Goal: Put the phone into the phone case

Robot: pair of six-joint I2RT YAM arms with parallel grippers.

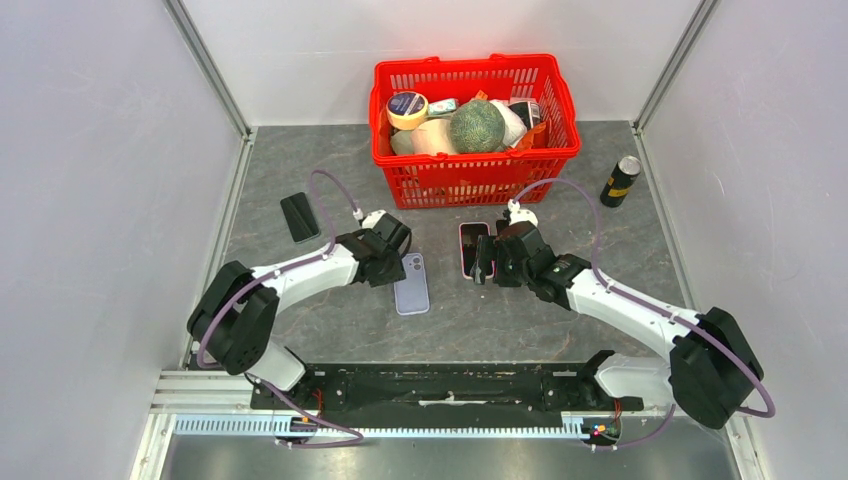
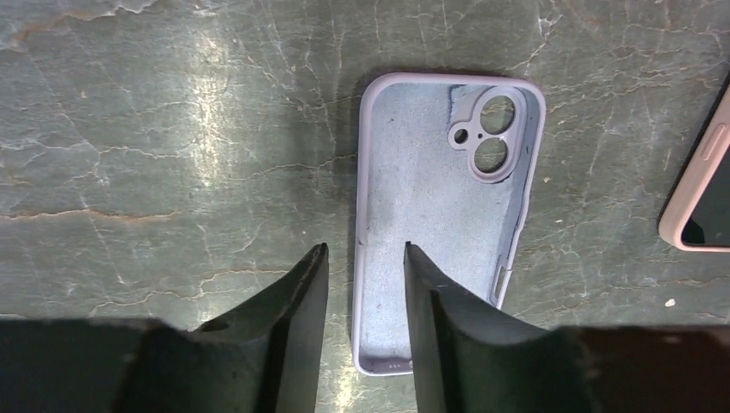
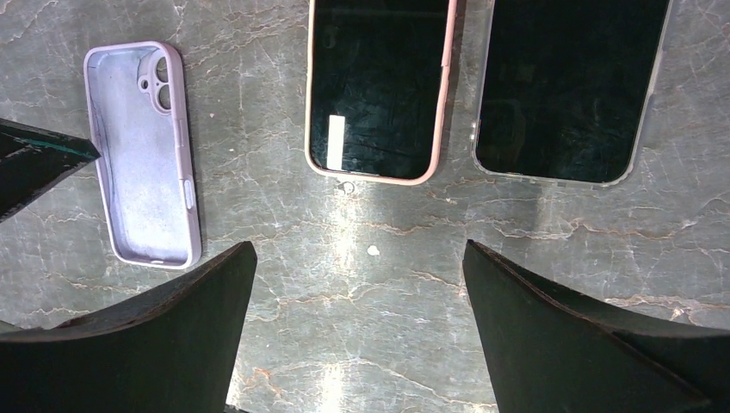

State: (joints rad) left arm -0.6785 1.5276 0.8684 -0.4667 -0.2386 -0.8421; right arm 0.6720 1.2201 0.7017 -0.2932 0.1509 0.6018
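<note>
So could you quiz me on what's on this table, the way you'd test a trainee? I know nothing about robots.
1. True or false: the lilac phone case lies with its hollow side facing up.
2. Fill the gap: the pink-edged phone lies with its screen facing ___.
3. What is the right gripper holding? A) the pink-edged phone B) the lilac phone case C) nothing, its jaws stand wide open above the table

Key: 1 true; 2 up; 3 C.
</note>
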